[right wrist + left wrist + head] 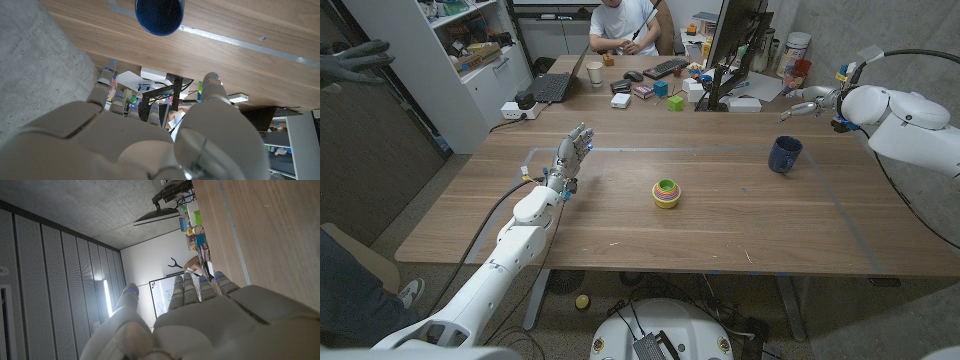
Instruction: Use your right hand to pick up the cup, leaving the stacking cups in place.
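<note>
The cup [785,153] is standing upright on the table [720,235], well to the right of the stacking cups [666,193] and apart from them. The right hand [807,103] is hovering just beyond the cup, off the table's far right corner, fingers spread and holding nothing; its wrist view is looking straight into the cup's [159,16] dark blue mouth. To do this well, I judge the hand should be coming down around the cup's side, thumb opposite the fingers, closing only once the wall sits between them. The left hand [572,152] is waiting left of the stacking cups, fingers straight and together, holding nothing.
</note>
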Motion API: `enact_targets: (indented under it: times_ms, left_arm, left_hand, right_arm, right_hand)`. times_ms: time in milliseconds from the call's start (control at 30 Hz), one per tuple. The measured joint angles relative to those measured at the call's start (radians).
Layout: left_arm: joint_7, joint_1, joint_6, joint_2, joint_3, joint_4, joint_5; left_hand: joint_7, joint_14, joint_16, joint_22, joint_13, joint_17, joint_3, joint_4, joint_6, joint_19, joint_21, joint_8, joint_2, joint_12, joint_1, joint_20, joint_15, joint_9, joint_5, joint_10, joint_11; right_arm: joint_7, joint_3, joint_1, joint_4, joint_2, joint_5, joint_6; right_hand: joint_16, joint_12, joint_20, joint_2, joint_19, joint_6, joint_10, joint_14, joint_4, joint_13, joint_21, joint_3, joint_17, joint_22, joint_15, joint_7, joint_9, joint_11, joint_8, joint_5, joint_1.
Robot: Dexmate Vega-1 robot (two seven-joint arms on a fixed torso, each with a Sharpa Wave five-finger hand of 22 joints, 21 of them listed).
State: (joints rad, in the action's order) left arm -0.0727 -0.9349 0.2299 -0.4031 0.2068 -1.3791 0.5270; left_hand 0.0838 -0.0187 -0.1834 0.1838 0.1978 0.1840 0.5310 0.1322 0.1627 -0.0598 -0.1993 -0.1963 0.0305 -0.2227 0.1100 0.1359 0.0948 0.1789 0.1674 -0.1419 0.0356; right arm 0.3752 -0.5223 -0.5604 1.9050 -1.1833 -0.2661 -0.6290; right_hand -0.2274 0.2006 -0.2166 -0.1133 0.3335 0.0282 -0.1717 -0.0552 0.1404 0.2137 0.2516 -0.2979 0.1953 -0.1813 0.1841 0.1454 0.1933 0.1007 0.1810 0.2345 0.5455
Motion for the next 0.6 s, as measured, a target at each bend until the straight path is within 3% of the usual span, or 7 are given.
enact_targets:
  times_ms: [167,600]
  left_arm:
    - [0.002,-0.003,-0.002,0.000,0.000,-0.001,0.000]
    - [0.008,-0.016,-0.007,-0.004,0.000,-0.011,0.001]
  left_hand:
    - [0.004,0.000,0.000,0.000,0.000,0.000,0.000,0.000,0.004,-0.005,0.000,0.000,0.000,0.000,0.000,-0.006,0.000,0.000,0.000,0.000,0.000]
    - [0.005,0.000,0.000,0.000,0.000,0.000,0.000,0.000,0.005,-0.002,0.000,0.000,0.000,0.000,0.000,-0.009,0.000,0.000,0.000,0.000,0.000]
  right_arm:
    - [0.027,-0.017,0.015,-0.011,0.017,-0.038,-0.017]
    - [0.081,-0.048,0.044,-0.052,0.058,-0.110,-0.028]
  right_hand:
    - [0.011,-0.009,-0.001,-0.005,0.020,0.015,0.000,-0.016,0.004,-0.005,0.004,0.004,-0.004,0.000,0.016,-0.003,0.000,0.000,0.000,0.006,0.005]
    - [0.011,-0.009,-0.001,-0.004,0.048,-0.012,0.000,-0.011,0.004,-0.009,0.004,0.004,-0.005,0.005,0.010,-0.004,0.000,0.000,0.013,0.013,0.017]
